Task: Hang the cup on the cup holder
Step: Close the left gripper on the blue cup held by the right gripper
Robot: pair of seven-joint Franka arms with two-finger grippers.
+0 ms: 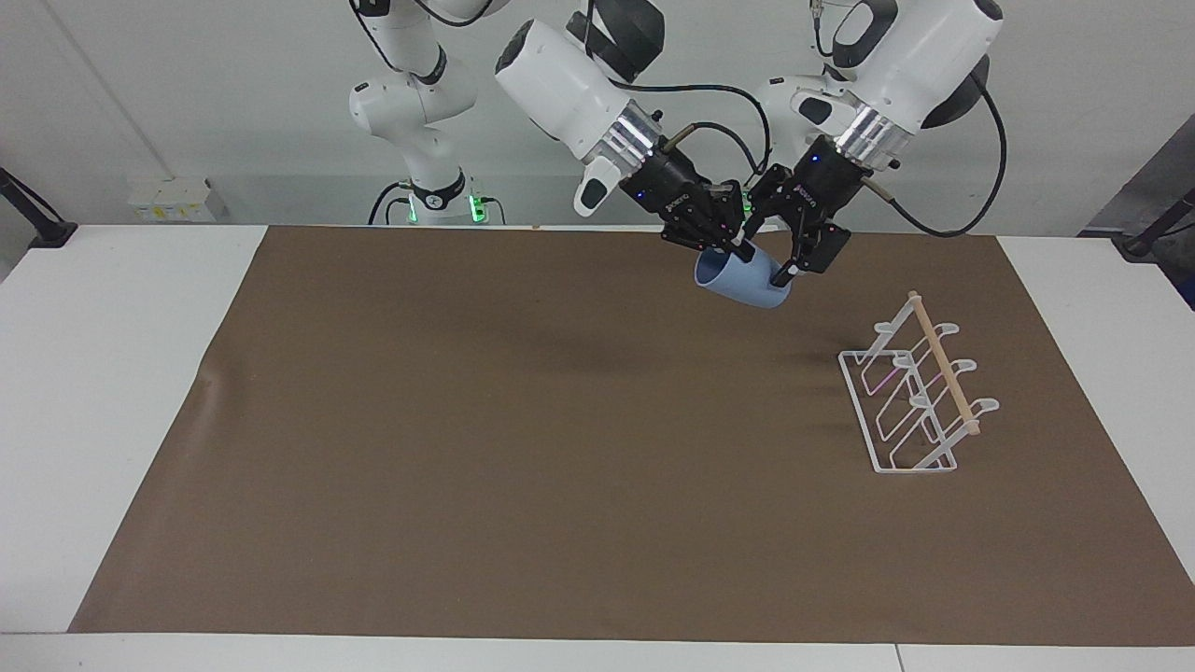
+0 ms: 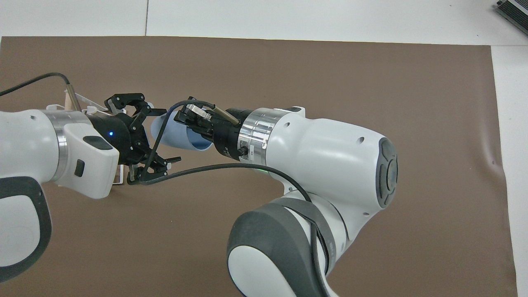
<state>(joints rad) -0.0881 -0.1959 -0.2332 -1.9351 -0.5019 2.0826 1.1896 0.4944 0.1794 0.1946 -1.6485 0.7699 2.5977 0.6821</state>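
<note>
The light-blue cup hangs tilted in the air over the brown mat, its mouth toward the right arm's end of the table. My right gripper is shut on its rim. My left gripper is open, with its fingers on either side of the cup's base end. In the overhead view the cup lies between the right gripper and the spread left gripper. The white wire cup holder with its wooden bar stands empty on the mat toward the left arm's end. In the overhead view the cup holder is mostly hidden under the left arm.
The brown mat covers most of the white table. It has a small wrinkle toward the right arm's end. A grey device sits at the table's corner farthest from the robots.
</note>
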